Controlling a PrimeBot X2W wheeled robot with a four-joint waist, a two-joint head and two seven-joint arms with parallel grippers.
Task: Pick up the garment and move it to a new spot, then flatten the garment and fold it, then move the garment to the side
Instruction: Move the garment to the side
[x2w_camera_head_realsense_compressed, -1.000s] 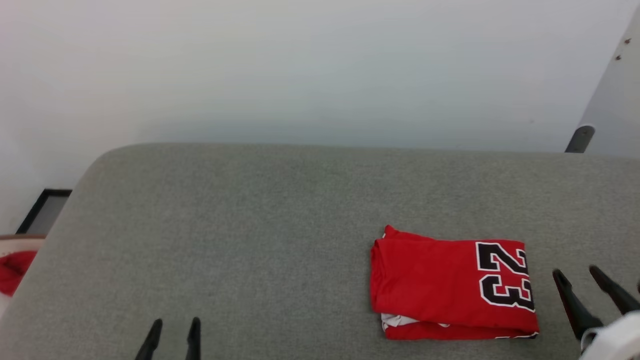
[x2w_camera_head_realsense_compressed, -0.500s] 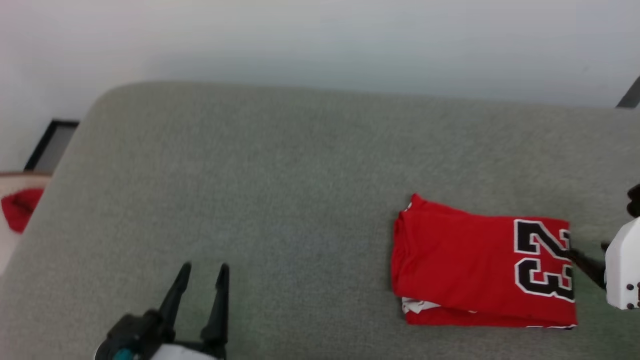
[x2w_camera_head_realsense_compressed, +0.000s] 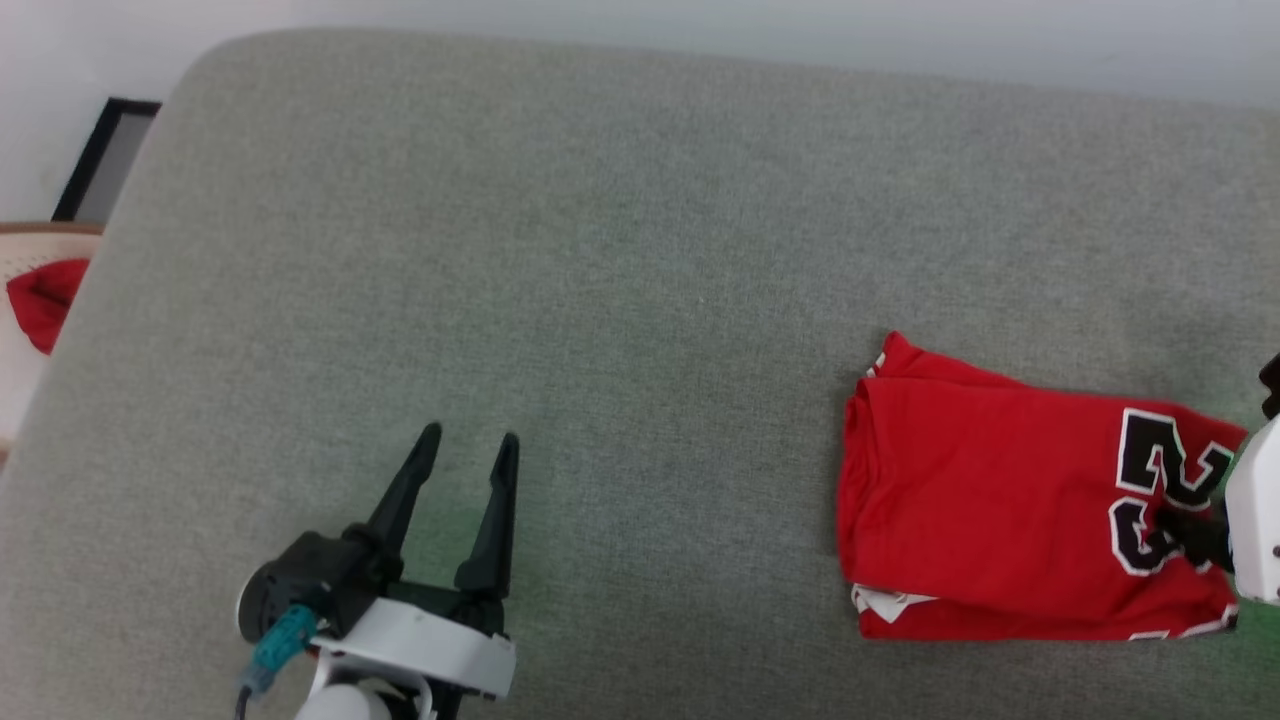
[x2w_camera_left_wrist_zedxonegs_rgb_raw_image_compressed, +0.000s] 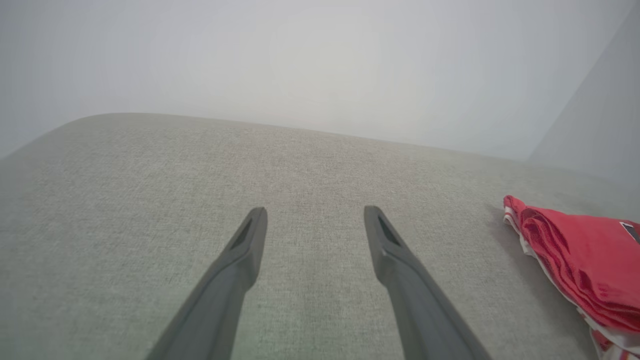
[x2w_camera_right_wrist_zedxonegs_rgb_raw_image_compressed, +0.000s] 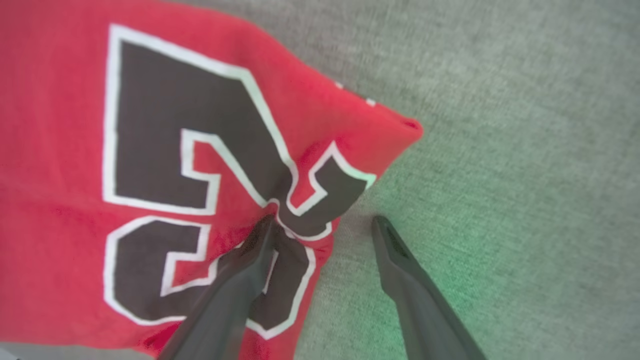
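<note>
A: At the near edge, how are the grippers?
B: Over bare cushion (x2w_camera_head_realsense_compressed: 600, 250), the left gripper (x2w_camera_head_realsense_compressed: 468, 438) has its fingers apart. The right gripper (x2w_camera_right_wrist_zedxonegs_rgb_raw_image_compressed: 324, 222) is spread too, one finger on the jersey (x2w_camera_head_realsense_compressed: 980, 500)'s black number, the other beside its edge.
A: Jersey?
B: Folded, cushion's right side.

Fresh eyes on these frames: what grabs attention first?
The folded red garment with its black number 23 stands out, lying at the right of the grey padded surface. The right gripper is open at the garment's edge, one finger on the number, the other over bare padding. The left gripper hangs open over bare padding at the lower left of the head view.
</note>
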